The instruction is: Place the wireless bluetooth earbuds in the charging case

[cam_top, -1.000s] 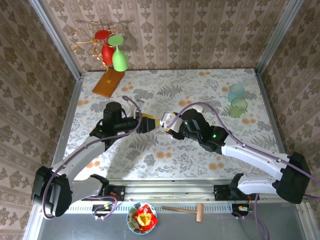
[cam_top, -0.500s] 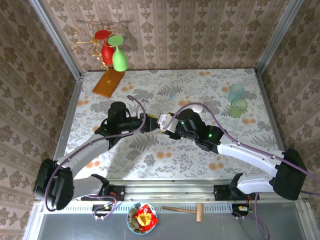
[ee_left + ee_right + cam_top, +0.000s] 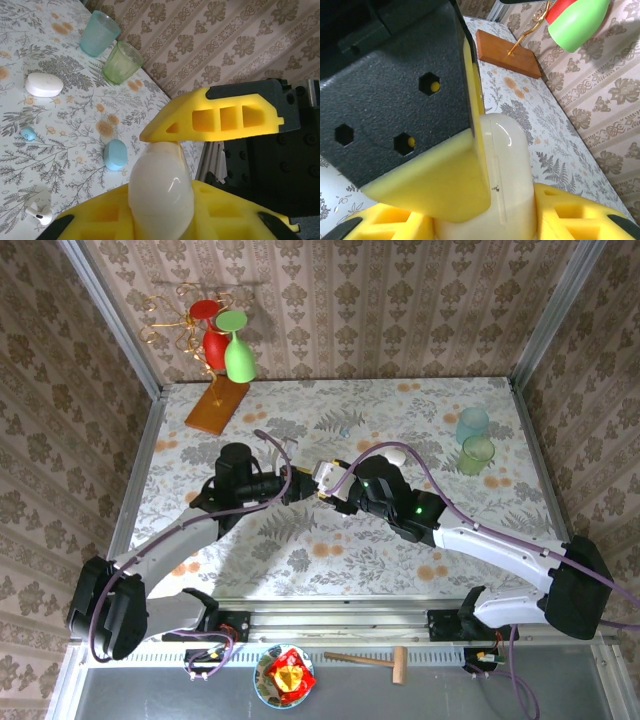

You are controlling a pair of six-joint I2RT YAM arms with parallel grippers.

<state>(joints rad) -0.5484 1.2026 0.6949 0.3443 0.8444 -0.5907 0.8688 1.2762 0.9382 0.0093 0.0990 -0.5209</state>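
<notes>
1. A tiny light-blue earbud (image 3: 28, 133) and a white stemmed earbud (image 3: 40, 214) lie apart on the desk (image 3: 75, 107).
2. Left hand (image 3: 161, 167) and right hand (image 3: 485, 222) both pinch the glossy cream charging case (image 3: 507, 165) at mid-desk.
3. Teal cup (image 3: 99, 34) and green cup (image 3: 122, 62) stand upright together, far right.
</notes>
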